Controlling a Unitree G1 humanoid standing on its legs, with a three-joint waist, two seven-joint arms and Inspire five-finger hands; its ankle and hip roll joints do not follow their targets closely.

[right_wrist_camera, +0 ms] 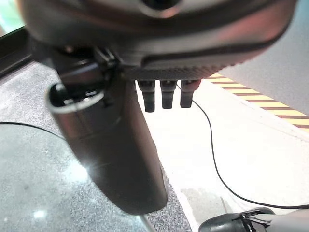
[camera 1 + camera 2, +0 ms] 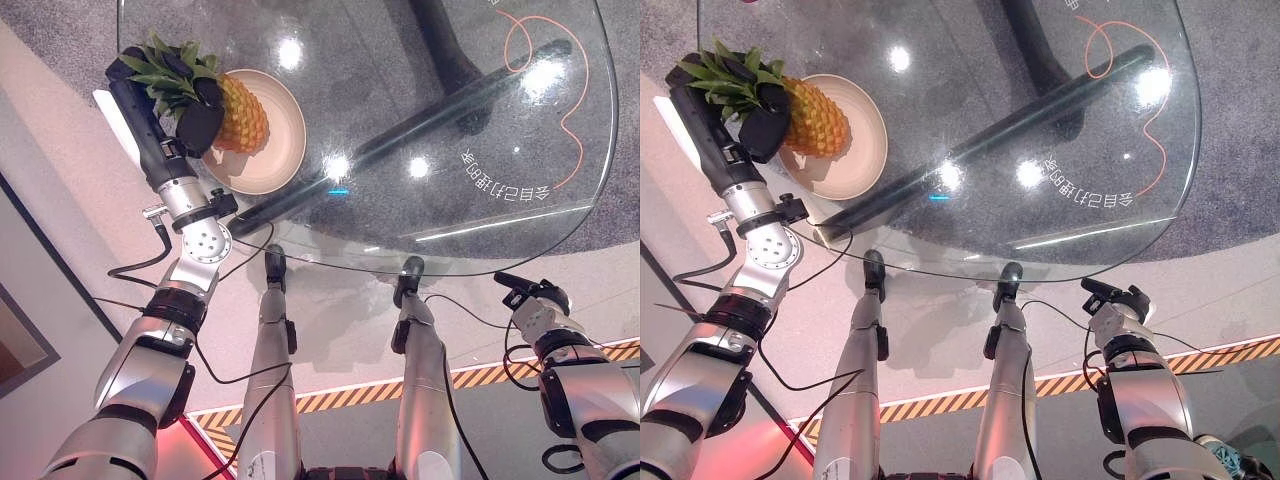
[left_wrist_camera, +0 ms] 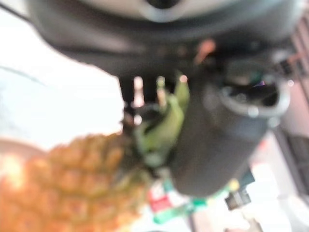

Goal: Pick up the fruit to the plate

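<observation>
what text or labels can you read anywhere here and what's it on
White characters on the round clear glass table: upside down, too small to read.
More white print at the table's far edge: cut off, unreadable.
Red and green label, left wrist view: blurred, unreadable.

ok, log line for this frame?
left hand: shut on pineapple | pineapple: over plate, contact unclear | right hand: idle, off glass table

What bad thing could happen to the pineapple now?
The left hand grips the pineapple near its leafy crown, so the heavy fruit might slip or swing. It lies on its side on the plate, so it could roll off once released. The plate sits near the glass table edge, so a nudge might push it off.
</observation>
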